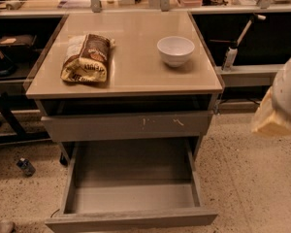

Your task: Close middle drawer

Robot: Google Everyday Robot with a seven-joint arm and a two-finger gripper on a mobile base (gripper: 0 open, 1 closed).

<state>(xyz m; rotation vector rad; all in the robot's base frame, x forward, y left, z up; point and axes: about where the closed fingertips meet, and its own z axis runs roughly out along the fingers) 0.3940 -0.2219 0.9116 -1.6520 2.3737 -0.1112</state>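
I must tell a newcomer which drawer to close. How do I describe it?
Left of the gripper at the right edge stands a grey cabinet with a bowl on top. The middle drawer is pulled out below, empty, with a plain front, unlike the scratched drawer front above.
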